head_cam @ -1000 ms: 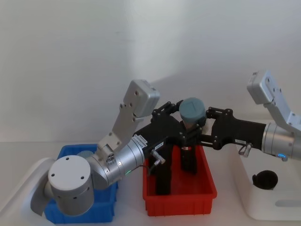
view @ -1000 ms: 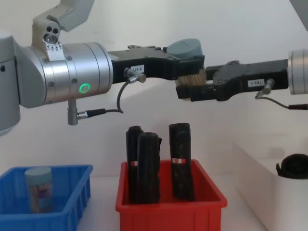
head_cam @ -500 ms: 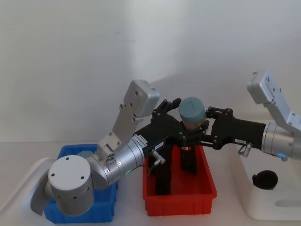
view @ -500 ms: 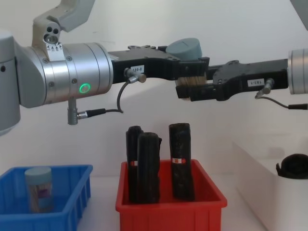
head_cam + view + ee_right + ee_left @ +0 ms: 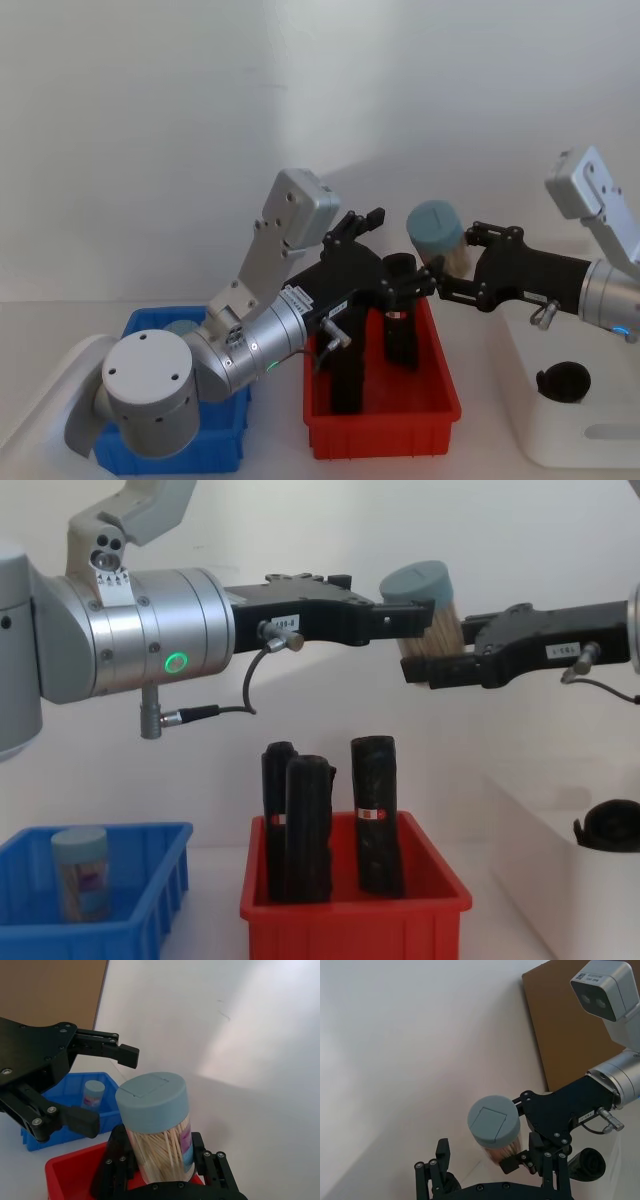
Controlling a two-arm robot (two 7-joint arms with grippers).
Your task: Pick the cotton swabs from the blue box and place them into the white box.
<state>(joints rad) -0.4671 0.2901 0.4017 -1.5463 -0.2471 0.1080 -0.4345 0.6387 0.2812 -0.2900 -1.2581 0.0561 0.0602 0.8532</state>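
Observation:
My right gripper (image 5: 452,276) is shut on a tub of cotton swabs (image 5: 439,233) with a blue-grey cap, held tilted in the air above the right end of the red bin. The right wrist view shows the tub (image 5: 158,1125) clamped between the fingers. My left gripper (image 5: 392,256) hangs open just left of the tub, apart from it. Another tub of cotton swabs (image 5: 80,872) stands in the blue box (image 5: 150,890) at the left. The white box (image 5: 585,425) sits at the right, below my right arm.
A red bin (image 5: 350,915) in the middle holds three tall black rolls (image 5: 375,815). A black object (image 5: 563,382) lies in the white box. The left arm's body covers much of the blue box (image 5: 205,452) in the head view.
The right gripper has carried the tub to the right, away from the left gripper. The left gripper has let go of it and stands open.

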